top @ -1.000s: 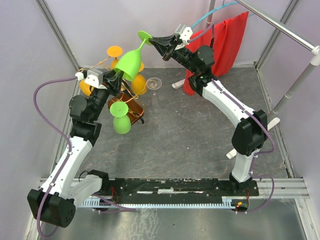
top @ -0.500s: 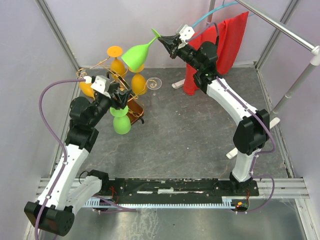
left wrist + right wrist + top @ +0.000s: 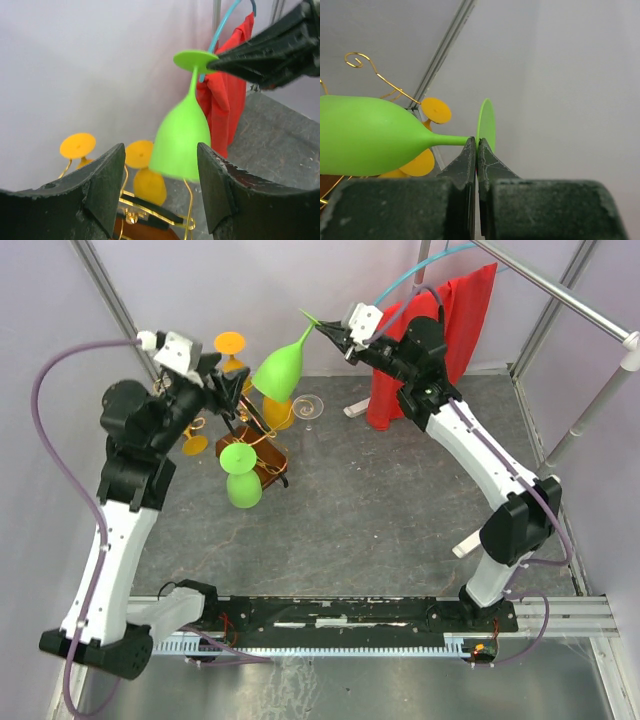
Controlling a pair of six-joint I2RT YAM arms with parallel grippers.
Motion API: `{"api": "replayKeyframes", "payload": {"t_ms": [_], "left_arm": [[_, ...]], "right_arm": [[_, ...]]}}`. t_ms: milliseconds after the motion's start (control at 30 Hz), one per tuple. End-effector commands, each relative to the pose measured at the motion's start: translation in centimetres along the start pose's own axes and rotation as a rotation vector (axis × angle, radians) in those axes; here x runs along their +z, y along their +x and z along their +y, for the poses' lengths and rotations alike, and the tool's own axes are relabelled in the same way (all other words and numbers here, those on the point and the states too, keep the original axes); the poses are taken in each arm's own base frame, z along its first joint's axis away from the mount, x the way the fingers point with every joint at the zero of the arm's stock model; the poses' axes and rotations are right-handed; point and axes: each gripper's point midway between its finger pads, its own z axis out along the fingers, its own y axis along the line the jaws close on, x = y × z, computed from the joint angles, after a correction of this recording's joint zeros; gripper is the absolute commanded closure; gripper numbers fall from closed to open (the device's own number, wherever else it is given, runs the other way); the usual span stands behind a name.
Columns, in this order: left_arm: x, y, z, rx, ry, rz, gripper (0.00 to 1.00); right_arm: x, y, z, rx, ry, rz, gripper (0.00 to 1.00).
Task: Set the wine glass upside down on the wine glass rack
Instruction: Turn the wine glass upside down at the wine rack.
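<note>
Pale lilac walls (image 3: 200,290) enclose a scuffed grey, perhaps metal, floor (image 3: 380,510).

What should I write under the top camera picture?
Right pincer holds a green wine glass by its foot over the rack; left pincer open nearby.

light: bright, even | shadows: soft, faint | top view: sharp | left wrist: wine glass (image 3: 181,140) rim blurred
</note>
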Motion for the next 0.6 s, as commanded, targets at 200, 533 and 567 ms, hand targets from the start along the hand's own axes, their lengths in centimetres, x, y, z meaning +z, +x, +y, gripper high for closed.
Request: {"api": "replayKeyframes", "payload": {"t_ms": [200, 533, 567], "left_arm": [[5.4, 2.1, -3.4, -0.044, 0.302, 0.141, 0.34], [6.1, 2.3, -4.3, -0.086, 0.348, 0.091, 0.37], [6.1, 2.3, -4.4, -0.088, 0.349, 0.086, 0.37]], "right_arm": [[-0.6, -6.9, 4.2, -0.294, -0.138, -0.025, 0.99], [-0.1, -8.1, 6.1, -0.329, -0.148, -0.047, 0.99], [0.0, -8.2, 6.2, -0.329, -0.149, -0.049, 0.99]]}}
